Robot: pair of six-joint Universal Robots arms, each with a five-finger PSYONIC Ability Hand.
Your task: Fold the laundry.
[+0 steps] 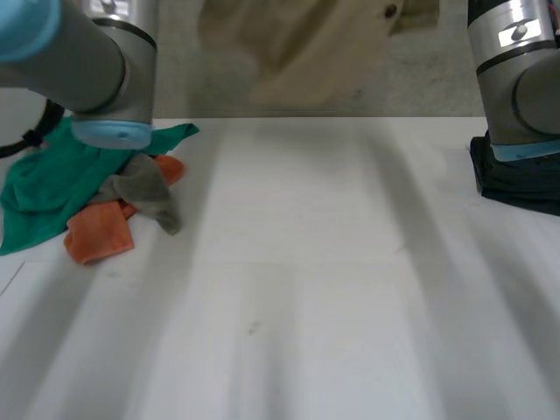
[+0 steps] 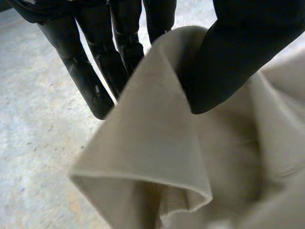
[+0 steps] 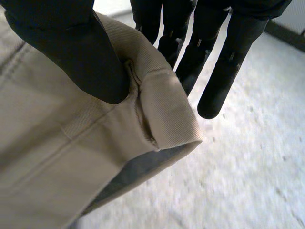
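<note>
Fingers and thumb are clamped on the beige garment [image 1: 302, 48] on both sides: my left hand [image 2: 238, 52] pinches a folded edge, my right hand [image 3: 66, 43] a stitched hem. The garment hangs between them, stretched side to side, high above the white table [image 1: 332, 262] and in front of the speckled wall [image 2: 33, 133]. Laying it flat means lowering it to the table. A heap of green, orange and grey cloths [image 1: 87, 192] lies by my left arm [image 1: 79, 61] and a dark folded stack [image 1: 516, 188] by my right arm [image 1: 516, 79]. I'd aim between them.
</note>
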